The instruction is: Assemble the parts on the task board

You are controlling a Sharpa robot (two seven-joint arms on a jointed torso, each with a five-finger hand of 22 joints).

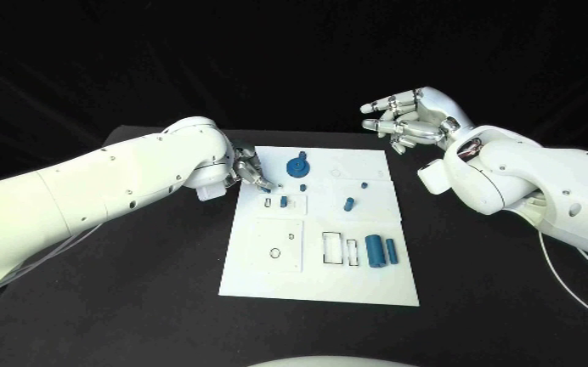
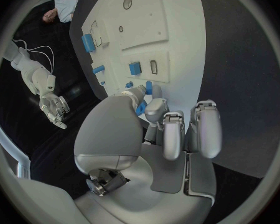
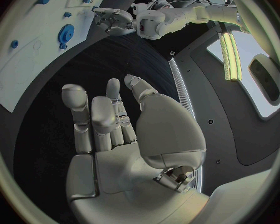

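1 small blue part [image 2: 142,108] is pinched at the left hand [image 1: 249,172] fingertips over the board [image 1: 368,286]; seating it is judged next. The right hand [image 1: 410,118] is held loosely curled, empty.

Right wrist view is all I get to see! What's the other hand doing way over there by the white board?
Observer: The left hand has its fingertips at the task board's far left edge, near the blue gear.
Operator: Is it holding a piece?
Observer: The left wrist view shows a blue bit between its fingertips. It appears to be gripped.
Operator: Are there pieces I can't see?
Observer: Yes, two blue cylinders sit side by side toward the board's near right corner.
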